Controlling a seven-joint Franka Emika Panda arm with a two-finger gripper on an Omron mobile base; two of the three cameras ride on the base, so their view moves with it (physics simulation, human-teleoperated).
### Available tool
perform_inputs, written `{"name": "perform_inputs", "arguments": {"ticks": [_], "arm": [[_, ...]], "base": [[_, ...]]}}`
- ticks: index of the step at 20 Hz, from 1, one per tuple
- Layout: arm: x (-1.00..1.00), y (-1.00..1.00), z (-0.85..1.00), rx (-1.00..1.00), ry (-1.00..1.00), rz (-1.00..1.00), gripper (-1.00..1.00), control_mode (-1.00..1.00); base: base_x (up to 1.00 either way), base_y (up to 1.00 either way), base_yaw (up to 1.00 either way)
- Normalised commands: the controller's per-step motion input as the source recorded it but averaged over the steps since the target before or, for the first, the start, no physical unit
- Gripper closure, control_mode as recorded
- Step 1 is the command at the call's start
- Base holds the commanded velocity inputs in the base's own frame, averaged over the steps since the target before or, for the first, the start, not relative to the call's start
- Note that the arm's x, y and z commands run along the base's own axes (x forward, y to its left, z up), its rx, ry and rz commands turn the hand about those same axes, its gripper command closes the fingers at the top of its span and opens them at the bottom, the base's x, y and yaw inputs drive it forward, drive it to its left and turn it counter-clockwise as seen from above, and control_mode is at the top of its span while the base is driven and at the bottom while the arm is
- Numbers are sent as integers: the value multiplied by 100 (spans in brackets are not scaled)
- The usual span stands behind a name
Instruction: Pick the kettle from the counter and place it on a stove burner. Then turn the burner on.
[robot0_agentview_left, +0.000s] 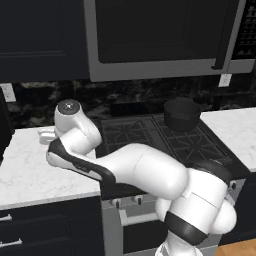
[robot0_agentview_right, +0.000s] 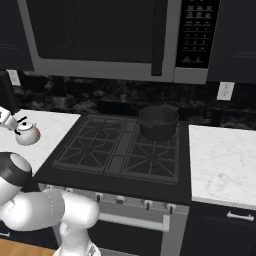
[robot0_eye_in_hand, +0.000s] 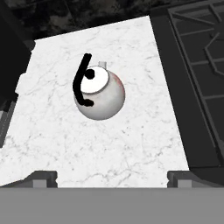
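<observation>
We see the kettle (robot0_agentview_right: 27, 134) standing on the tabletop (robot0_agentview_right: 47, 132) to the left of the cooktop (robot0_agentview_right: 120, 150), apart from its edge. A pot (robot0_agentview_right: 158, 121) sits on the rear right burner (robot0_agentview_right: 157, 135). Another tabletop section (robot0_agentview_right: 220, 160) lies right of the cooktop. A microwave (robot0_agentview_right: 100, 35) hangs above it. Our claw (robot0_eye_in_hand: 112, 178) hovers over the kettle.

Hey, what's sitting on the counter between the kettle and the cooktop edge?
Nothing: in the hand view, bare counter runs from the kettle to the cooktop.
</observation>
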Motion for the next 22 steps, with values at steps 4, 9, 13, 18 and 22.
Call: {"name": "perform_inputs", "arguments": {"ticks": [4,9,13,18,22], "arm": [[20,19,-25,0,13,-4,-100,-100],[19,15,-25,0,5,-3,-100,-100],[27,19,-30,0,1,-5,-100,-100],[33,21,-25,-1,1,-7,-100,-100],[26,24,-19,-2,5,-9,-100,-100]], "base": [[0,0,0],[0,0,0],[0,0,0],[0,0,0],[0,0,0]]}}
